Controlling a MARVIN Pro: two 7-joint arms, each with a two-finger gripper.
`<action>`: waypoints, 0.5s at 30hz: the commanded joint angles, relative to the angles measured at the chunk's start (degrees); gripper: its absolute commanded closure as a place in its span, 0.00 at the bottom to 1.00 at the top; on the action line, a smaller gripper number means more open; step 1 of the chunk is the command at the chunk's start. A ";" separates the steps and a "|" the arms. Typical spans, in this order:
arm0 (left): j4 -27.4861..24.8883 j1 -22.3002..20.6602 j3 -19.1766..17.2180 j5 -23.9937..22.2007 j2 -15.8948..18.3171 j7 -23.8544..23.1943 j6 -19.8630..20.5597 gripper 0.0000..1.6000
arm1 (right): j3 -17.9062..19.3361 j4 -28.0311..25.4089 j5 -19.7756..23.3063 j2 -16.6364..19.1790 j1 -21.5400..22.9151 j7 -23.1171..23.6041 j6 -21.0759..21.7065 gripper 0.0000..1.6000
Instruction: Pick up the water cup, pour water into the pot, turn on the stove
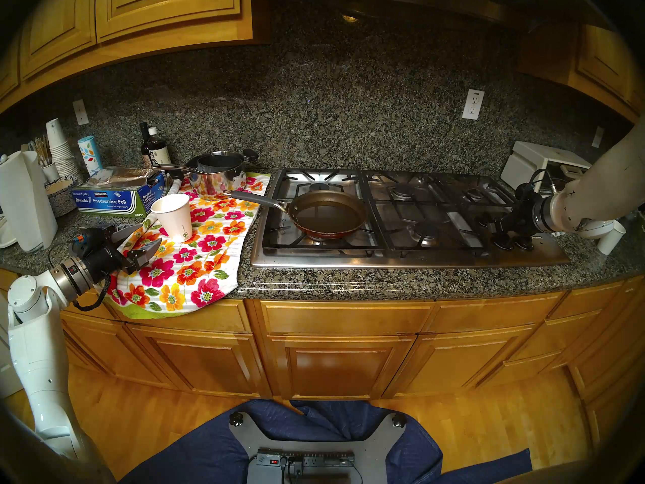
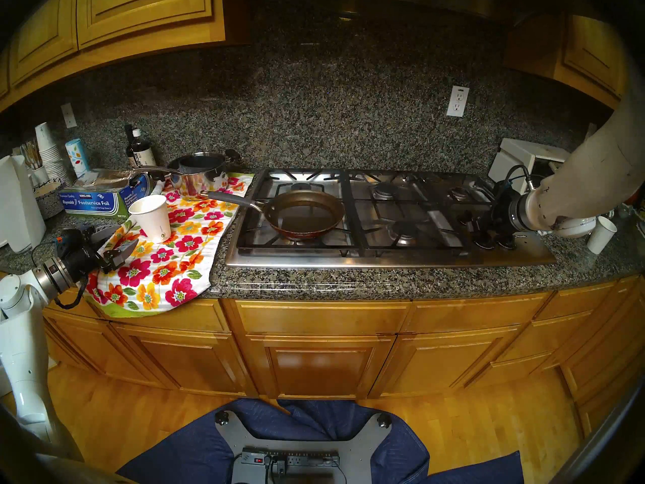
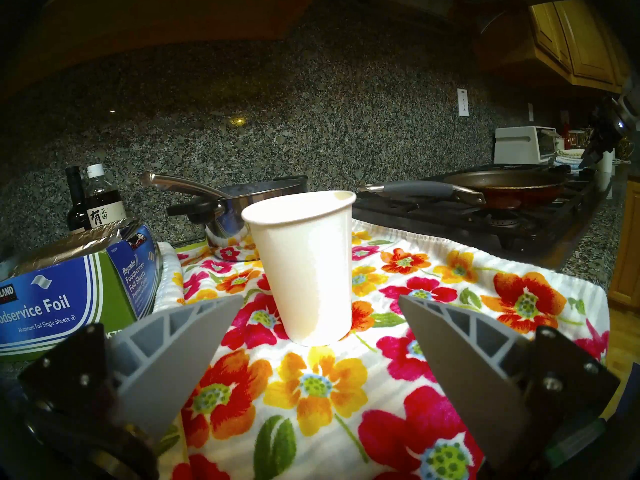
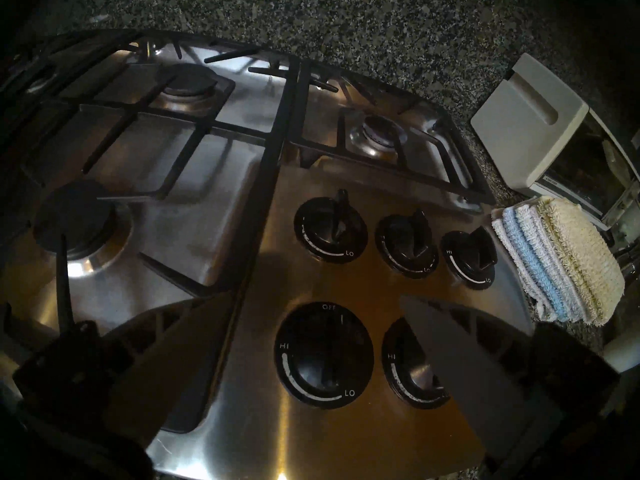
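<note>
The white water cup (image 1: 173, 218) (image 2: 152, 218) (image 3: 304, 271) stands upright on a floral towel, left of the stove (image 1: 544, 252) (image 4: 242, 382). My left gripper (image 1: 150, 234) (image 2: 125, 236) (image 3: 320, 297) is open just in front of the cup, its fingers apart on either side and not touching it. The brown frying pan (image 1: 328, 214) (image 2: 303, 212) (image 3: 512, 188) rests on the front left burner with its grey handle pointing toward the cup. My right gripper (image 1: 502, 228) (image 4: 318, 295) hangs open over the black knobs, above a large knob (image 4: 323, 356) set at OFF.
A steel saucepan (image 1: 218, 176), a foil box (image 1: 115, 197), bottles (image 1: 155, 148), a stack of cups (image 1: 59, 148) and a paper towel roll (image 1: 28, 200) crowd the left counter. Right of the stove are a white toaster oven (image 1: 537, 165), folded cloths (image 4: 561, 261) and a plain cup (image 1: 610, 237).
</note>
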 commanded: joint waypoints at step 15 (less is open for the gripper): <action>-1.37 -1.37 -0.63 -0.76 0.64 0.10 0.12 0.00 | 1.43 6.98 2.40 3.16 -2.77 3.25 3.22 0.00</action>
